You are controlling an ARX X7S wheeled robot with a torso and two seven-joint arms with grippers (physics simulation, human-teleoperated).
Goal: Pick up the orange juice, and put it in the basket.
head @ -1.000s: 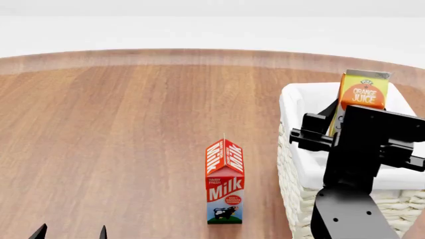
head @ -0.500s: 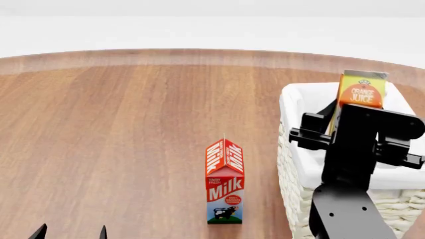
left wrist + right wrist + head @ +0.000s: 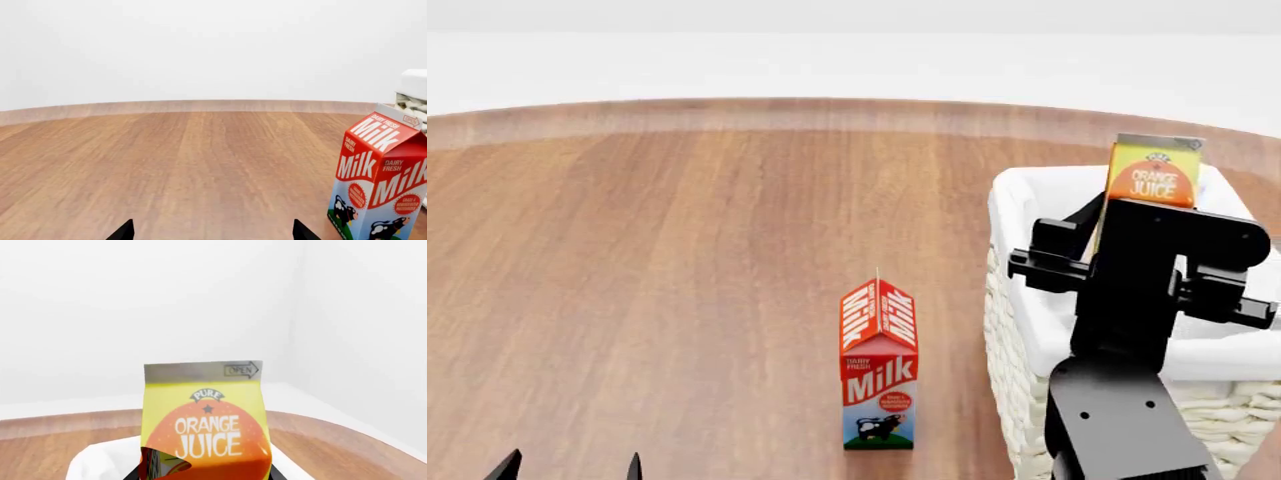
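The orange juice carton (image 3: 1152, 177) is yellow and orange and stands upright over the inside of the cream-white wicker basket (image 3: 1014, 300). My right gripper (image 3: 1114, 235) is shut on its lower part, which the black arm hides. In the right wrist view the orange juice carton (image 3: 207, 425) fills the middle, with the basket's white lining (image 3: 100, 460) below it. My left gripper (image 3: 570, 466) is open and empty low at the front left; its two black fingertips (image 3: 123, 231) show wide apart over bare wood.
A red-and-white Milk carton (image 3: 880, 365) stands upright on the wooden table (image 3: 667, 250), just left of the basket. It also shows in the left wrist view (image 3: 377, 180). The table's far edge (image 3: 761, 105) curves across the back.
My right gripper has carried the orange juice carton slightly away and leftwards over the basket, and the carton now stands more upright. The left arm and the Milk carton have not moved.
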